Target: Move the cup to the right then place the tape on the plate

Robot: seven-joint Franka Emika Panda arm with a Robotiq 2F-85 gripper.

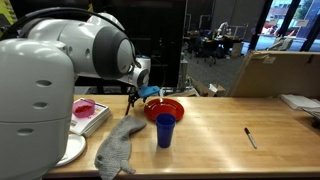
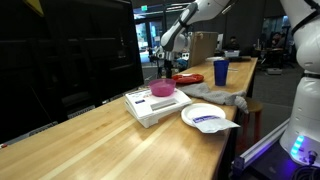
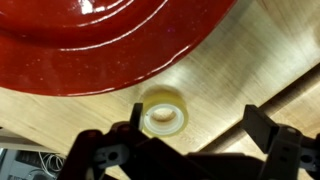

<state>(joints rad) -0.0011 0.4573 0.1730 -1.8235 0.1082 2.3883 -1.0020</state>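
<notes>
my end effector [image 3: 192, 128] hangs open above the tape [image 3: 163, 115] just beside the plate [image 3: 100, 40], jaws spread to straddle it.

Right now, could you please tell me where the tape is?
In the wrist view the tape lies on the wooden table, just outside the rim of the red plate, between the fingers of the open hand.
</notes>
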